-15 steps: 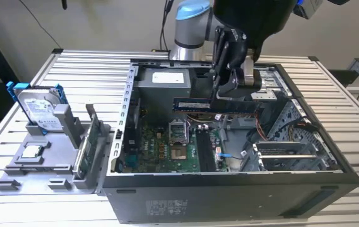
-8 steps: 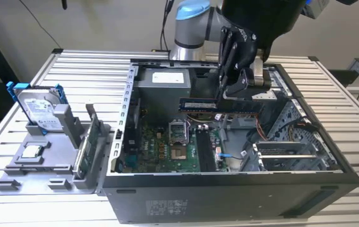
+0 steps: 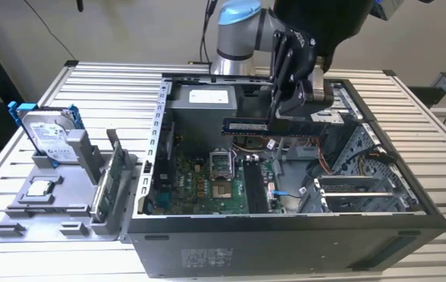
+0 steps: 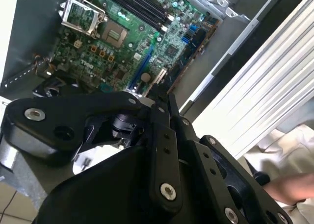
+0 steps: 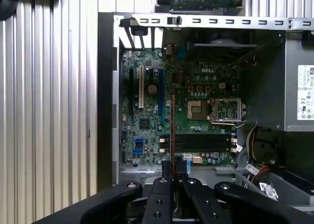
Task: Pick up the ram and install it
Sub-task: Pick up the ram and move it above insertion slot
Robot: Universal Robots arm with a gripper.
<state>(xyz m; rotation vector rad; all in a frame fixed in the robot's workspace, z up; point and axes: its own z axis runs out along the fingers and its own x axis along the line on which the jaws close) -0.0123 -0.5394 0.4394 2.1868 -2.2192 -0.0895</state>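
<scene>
In the exterior view the ram [image 3: 245, 125], a slim dark stick lying level, hangs above the open computer case [image 3: 285, 247]. My gripper [image 3: 274, 124] is shut on it near its middle. In the first wrist view the ram [image 5: 172, 131] shows edge-on as a thin line running out from my gripper [image 5: 173, 167], over the green motherboard [image 5: 147, 136] and beside the black memory slots [image 5: 201, 141]. Those slots [image 3: 254, 183] lie well below the stick. In the second wrist view my gripper [image 4: 162, 104] has its fingers pressed together above the motherboard [image 4: 117, 52].
A grey fixture [image 3: 42, 217] at the exterior view's left holds a hard drive [image 3: 50, 138], a small square chip [image 3: 40, 188] and an upright green card [image 3: 111, 182]. The power supply [image 3: 207, 100], the open processor socket [image 3: 221, 164] and cables [image 3: 364, 170] crowd the case. A person's hand [image 4: 289, 187] is nearby.
</scene>
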